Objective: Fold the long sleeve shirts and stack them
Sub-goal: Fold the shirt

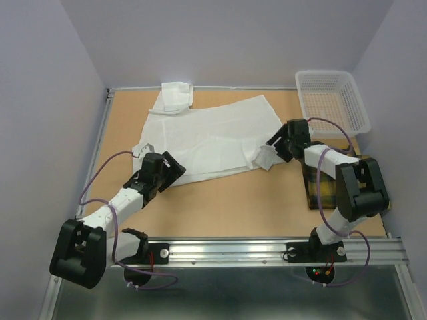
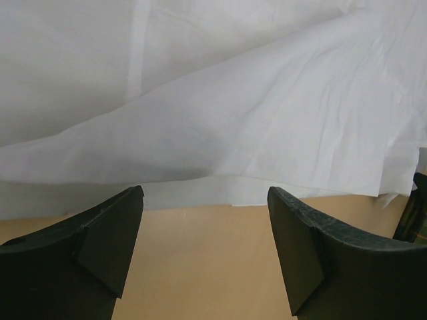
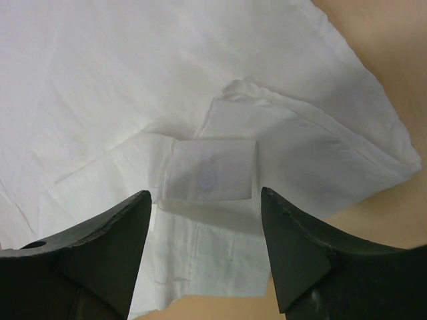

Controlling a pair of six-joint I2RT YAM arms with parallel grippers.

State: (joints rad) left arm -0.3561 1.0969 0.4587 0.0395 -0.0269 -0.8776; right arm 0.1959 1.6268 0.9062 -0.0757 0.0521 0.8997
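Got left gripper (image 1: 172,168) wide open, empty, at 7 o'clock hem of white shirt (image 1: 213,133) spread mid-table. Got right gripper (image 1: 272,145) open, empty, over sleeve cuff (image 3: 210,170) at shirt's 3 o'clock. Counting 2 shirts, 1 mesh basket (image 1: 360,113) at 1 o'clock. Finding plaid shirt (image 1: 315,190) folded at 4 o'clock under right arm. Picking up cuff button (image 3: 207,179) in right wrist view only.

The left arm (image 1: 110,212) and right arm (image 1: 331,163) share one build: white tube links between chunky black joint housings. A thin purple cable (image 1: 99,168) loops along each. Both bases are screwed to a silver metal rail (image 1: 233,251). Thin red wires show below the right base. The left hand (image 2: 205,193) and right hand (image 3: 205,195) have matte black, wedge-shaped fingers (image 2: 107,233).
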